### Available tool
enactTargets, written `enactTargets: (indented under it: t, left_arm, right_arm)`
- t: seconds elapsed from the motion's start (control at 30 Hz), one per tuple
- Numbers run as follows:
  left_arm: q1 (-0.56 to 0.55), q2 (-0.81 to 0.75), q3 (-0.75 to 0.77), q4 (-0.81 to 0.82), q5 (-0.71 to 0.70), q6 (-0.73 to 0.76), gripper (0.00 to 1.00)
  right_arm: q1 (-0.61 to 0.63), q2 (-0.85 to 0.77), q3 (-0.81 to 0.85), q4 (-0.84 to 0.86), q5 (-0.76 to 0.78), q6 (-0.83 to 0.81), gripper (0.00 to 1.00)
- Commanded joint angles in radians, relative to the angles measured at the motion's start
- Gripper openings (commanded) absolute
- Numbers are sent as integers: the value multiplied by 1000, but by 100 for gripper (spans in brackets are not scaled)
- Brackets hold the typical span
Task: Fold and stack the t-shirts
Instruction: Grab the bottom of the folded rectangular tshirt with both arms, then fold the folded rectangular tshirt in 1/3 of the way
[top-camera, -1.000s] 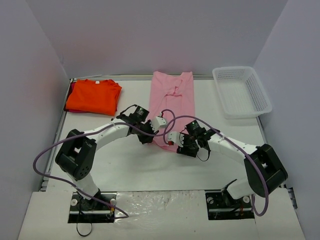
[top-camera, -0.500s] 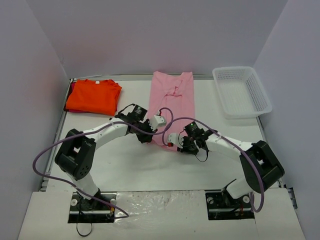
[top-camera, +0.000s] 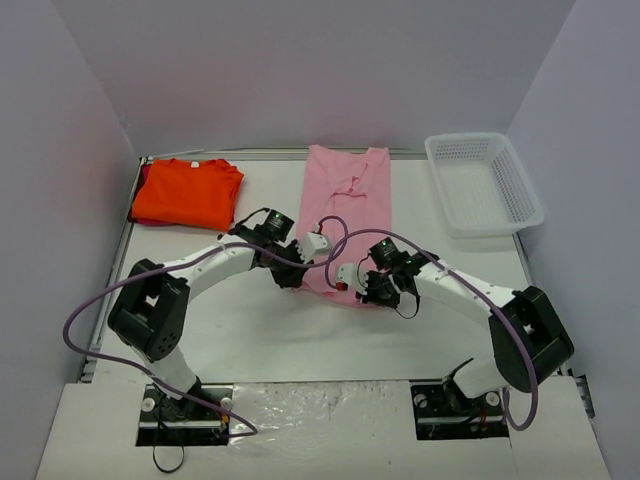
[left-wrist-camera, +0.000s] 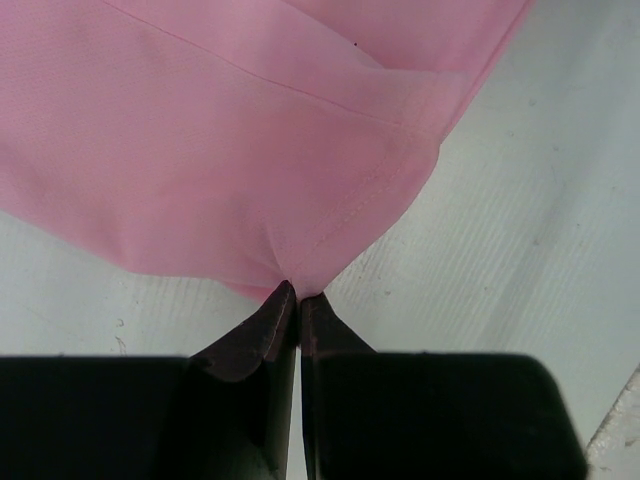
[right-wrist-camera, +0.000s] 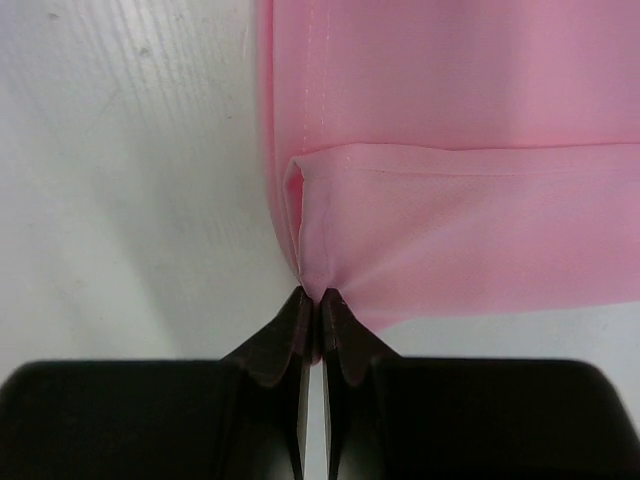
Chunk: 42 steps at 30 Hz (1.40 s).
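Pink shirt (top-camera: 345, 200): long folded strip, mid table (top-camera: 250, 330), running near to far. Orange shirt (top-camera: 187, 193): folded, far left. Basket (top-camera: 480, 185): far right, not involved.

L claw (left-wrist-camera: 298, 295): pinched tight on pink shirt's near-left hem corner. R claw (right-wrist-camera: 320, 298): pinched tight on near-right corner. Both bites shallow, edge only.

Risks:
- thin hold may slip on lift
- R corner doubled over, lower layer may drop out
- uneven arm travel = skewed fold
- cables (top-camera: 335, 235) close btwn wrists, snag poss.

The pink t-shirt (left-wrist-camera: 200, 150) — soft, matt cloth — lies on a faintly ribbed table (left-wrist-camera: 520, 200).
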Motion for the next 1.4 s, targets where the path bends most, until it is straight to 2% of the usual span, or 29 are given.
enactTargets:
  t: [0.0,0.3,0.47,0.63,0.87,1.03,1.37]
  left_arm:
    - [-2,-71,57,-109,47,78,2]
    - [-14,-249,-59,-281,169,257,2]
    - [-24,-303,-56,-424,222,358,2]
    - [-42,-310,-33,-496,242,391,2]
    - [-48,-283,-7,-432,184,343,3]
    - [-44,-252,51,-351,74,277,2]
    - [9,-206,143,-274,17,253,2]
  right_arm:
    - [4,-56,72,-163,-64,16,0]
    - [4,-129,161,-383,-186,-17,0]
    - [4,-140,198,-485,-244,-65,0]
    - [3,-146,250,-551,-256,-100,0]
    - [-4,-106,313,-557,-239,-106,0]
    - [-19,-76,355,-554,-239,-123,0]
    - [-125,-14,447,-546,-252,-175,0]
